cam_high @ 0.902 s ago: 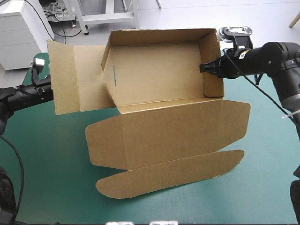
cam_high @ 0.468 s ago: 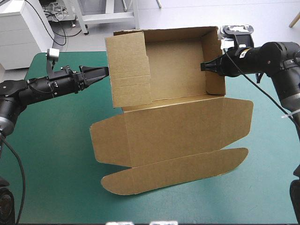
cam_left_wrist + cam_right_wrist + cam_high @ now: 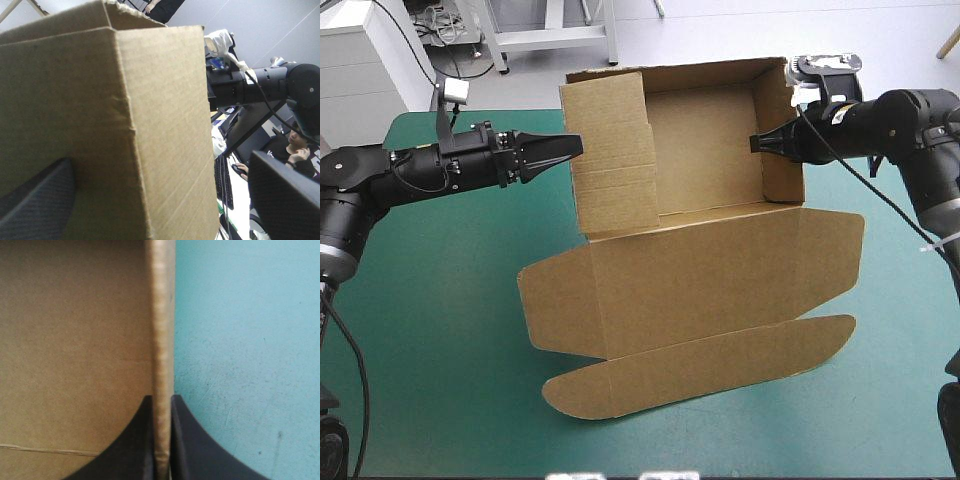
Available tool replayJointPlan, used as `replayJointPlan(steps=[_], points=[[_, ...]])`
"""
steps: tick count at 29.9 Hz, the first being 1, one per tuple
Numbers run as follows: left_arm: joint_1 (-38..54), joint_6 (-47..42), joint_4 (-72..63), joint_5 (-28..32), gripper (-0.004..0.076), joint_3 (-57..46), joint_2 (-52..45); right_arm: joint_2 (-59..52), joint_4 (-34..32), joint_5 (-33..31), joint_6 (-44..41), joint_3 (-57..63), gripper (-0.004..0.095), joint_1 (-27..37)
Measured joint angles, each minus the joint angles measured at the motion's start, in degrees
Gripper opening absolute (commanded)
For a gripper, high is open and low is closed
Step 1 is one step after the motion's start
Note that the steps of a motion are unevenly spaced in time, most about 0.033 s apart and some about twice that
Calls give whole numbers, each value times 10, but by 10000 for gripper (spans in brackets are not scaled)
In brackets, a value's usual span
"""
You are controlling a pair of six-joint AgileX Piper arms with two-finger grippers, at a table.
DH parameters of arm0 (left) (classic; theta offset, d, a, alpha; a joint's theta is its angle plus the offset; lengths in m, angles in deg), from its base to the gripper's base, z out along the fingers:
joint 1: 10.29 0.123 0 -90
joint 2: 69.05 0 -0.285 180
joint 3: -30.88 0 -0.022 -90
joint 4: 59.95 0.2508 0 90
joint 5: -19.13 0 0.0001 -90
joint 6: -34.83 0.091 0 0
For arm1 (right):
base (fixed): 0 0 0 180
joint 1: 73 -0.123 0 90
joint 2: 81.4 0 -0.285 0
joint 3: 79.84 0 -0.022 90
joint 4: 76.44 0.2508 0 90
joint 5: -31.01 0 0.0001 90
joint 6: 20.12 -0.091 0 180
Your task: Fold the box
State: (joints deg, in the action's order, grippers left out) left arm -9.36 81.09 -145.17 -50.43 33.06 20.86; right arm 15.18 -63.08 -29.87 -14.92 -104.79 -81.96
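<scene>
Brown board is standing up as an open tray. The box (image 3: 705, 150) is sitting toward the far edge of the teal-green desk (image 3: 430, 340), near its middle, with back and side walls raised and plain board showing inside it. Its lid (image 3: 700, 280) is lying flat on the desk toward the near edge, and the rounded tuck flap (image 3: 700, 365) is trailing off it. On the left, a side flap (image 3: 610, 150) is leaning in over the tray's left part and covering some of the floor. The right jaws are clamping the right wall (image 3: 162, 340). In the right wrist view the black fingers (image 3: 135, 445) are pinching its thin edge, with the tray on one side and the desk on the other. The left jaws are standing apart, out to the left of the flap. They are pointing at its upper part and possibly touching it, though the high view isn't settling that.
</scene>
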Motion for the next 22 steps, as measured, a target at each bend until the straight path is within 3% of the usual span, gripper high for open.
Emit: replayJointPlan(steps=[10,13,22], points=[[-13,-64,91,0,655,9,-1,1,-29,-4,-1,0,-17,-25],[-48,-142,202,14,655,34,-1,1,-54,2,-5,0,-17,-40],[-224,-463,609,139,655,94,-12,1,-89,10,-34,0,-15,-62]])
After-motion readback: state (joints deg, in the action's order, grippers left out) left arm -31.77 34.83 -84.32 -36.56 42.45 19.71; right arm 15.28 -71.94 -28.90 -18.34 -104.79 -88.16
